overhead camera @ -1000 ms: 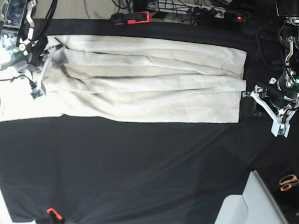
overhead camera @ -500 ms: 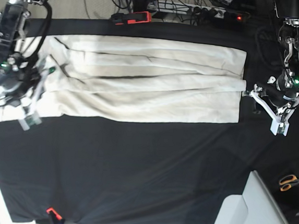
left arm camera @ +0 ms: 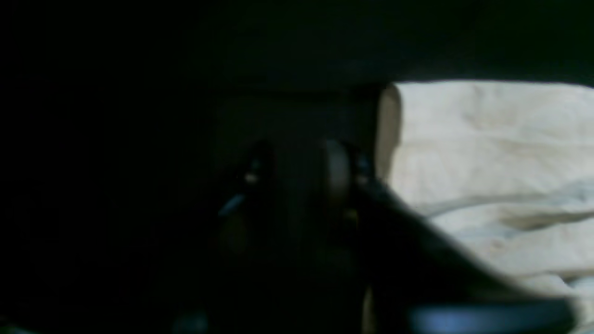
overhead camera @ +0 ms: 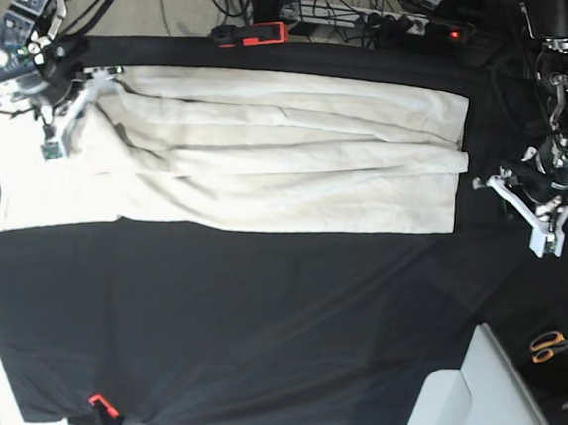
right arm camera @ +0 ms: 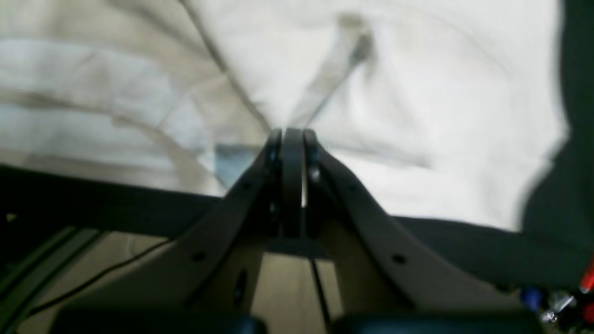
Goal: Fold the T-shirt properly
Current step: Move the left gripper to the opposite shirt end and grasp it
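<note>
The T-shirt (overhead camera: pixel 269 152) lies as a long band across the table's far half. Our right gripper (right arm camera: pixel 291 139) is closed and empty above its cloth at the far left corner; our left gripper (overhead camera: pixel 524 199) hovers off the right edge, its opening unclear. We should lift both ends evenly, keeping the band taut. Since half a second ago, the right arm has swung farther back and the left has eased slightly away.

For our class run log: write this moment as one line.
T-shirt: long band, flat | right gripper: shut, empty, over T-shirt | left gripper: off shirt, state unclear
</note>
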